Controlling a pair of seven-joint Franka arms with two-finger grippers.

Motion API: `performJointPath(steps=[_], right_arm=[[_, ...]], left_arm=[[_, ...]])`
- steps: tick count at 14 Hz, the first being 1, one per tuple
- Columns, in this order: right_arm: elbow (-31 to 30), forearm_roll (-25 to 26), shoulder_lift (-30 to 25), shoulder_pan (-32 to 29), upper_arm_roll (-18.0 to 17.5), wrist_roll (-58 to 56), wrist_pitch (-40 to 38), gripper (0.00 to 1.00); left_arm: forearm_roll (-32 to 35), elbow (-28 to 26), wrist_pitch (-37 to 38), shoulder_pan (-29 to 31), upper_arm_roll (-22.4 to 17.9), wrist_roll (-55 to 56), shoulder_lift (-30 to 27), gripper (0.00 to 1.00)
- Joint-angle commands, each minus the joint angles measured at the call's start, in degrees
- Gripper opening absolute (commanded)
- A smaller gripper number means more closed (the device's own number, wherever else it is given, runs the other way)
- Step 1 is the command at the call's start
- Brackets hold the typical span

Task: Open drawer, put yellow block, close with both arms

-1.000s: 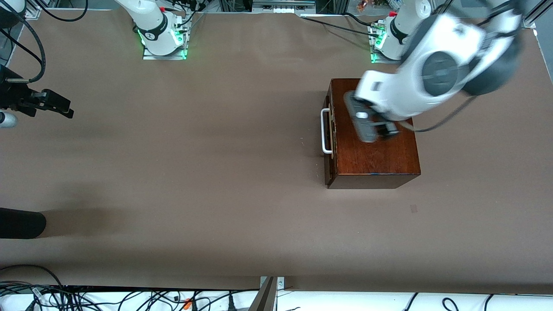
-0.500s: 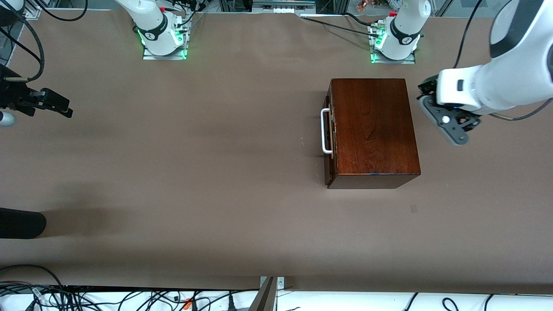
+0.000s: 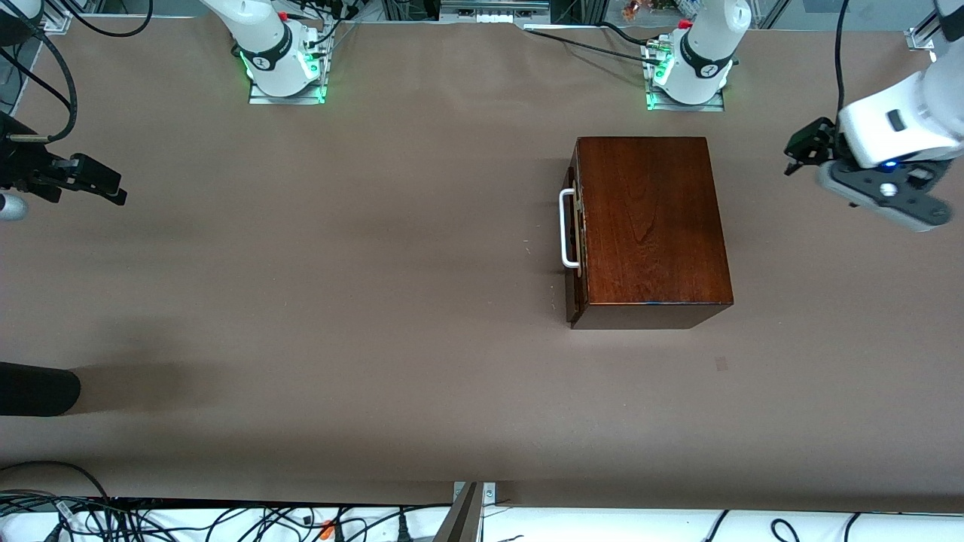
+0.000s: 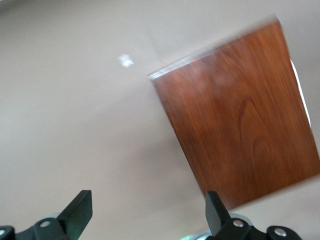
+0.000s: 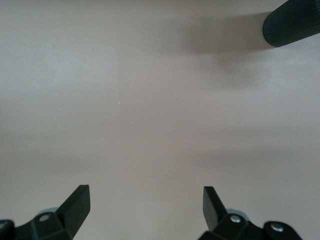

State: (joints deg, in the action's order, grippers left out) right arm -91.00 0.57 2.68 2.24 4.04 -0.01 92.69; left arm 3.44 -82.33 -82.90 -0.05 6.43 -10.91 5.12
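The dark reddish-brown wooden box (image 3: 651,226) stands on the table near the left arm's base. Its drawer is pushed in, and the white U-shaped handle (image 3: 566,229) faces the right arm's end of the table. The yellow block is out of view. My left gripper (image 3: 802,150) is open and empty, up over bare table beside the box toward the left arm's end. In the left wrist view the left gripper (image 4: 147,212) is empty and the box top (image 4: 240,115) shows. My right gripper (image 3: 105,188) is open and empty at the right arm's end of the table, and shows over bare table in the right wrist view (image 5: 145,207).
A black ribbed cylinder (image 3: 38,388) pokes in over the table edge at the right arm's end, nearer the front camera than the right gripper; it also shows in the right wrist view (image 5: 292,22). Brown table (image 3: 339,263) spreads between the box and the right gripper. Cables lie along the near edge.
The left arm has swung off the top of the box toward the left arm's end of the table and risen. The box, the drawer and the right arm have not moved.
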Motion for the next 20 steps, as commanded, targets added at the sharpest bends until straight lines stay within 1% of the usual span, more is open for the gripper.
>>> performJointPath(steps=[1,4,5,8,11,13,20], right_arm=[[-0.2,0.0,-0.9,-0.7,-0.5,0.2,-0.1,1.0],[-0.2,0.0,-0.8,-0.7,-0.6,0.3,-0.1,1.0],[-0.2,0.0,-0.7,-0.7,-0.6,0.4,-0.1,1.0],[-0.2,0.0,-0.8,-0.7,-0.6,0.4,0.0,1.0],[-0.2,0.0,-0.8,-0.7,-0.6,0.4,-0.1,1.0],[-0.2,0.0,-0.8,-0.7,-0.6,0.4,0.0,1.0],[-0.2,0.0,-0.8,-0.7,-0.5,0.4,0.0,1.0]], left_arm=[[0.2,-9.0,-7.0,-1.1,-2.2,17.3,-7.6,1.0],[-4.8,-10.4,-7.1,-1.4,-7.1,17.2,-7.7,1.0],[-4.8,-10.7,-7.1,-1.8,-7.7,16.5,-7.7,1.0],[-4.7,-11.5,-6.6,-1.8,-7.6,16.1,-7.8,1.0],[-4.6,-8.8,-3.8,-1.7,-7.0,16.0,-6.3,1.0],[-4.6,-8.6,-3.6,-1.9,-6.4,16.0,-6.1,1.0],[-4.6,-8.6,-3.4,-1.8,-6.6,16.0,-6.1,1.0]])
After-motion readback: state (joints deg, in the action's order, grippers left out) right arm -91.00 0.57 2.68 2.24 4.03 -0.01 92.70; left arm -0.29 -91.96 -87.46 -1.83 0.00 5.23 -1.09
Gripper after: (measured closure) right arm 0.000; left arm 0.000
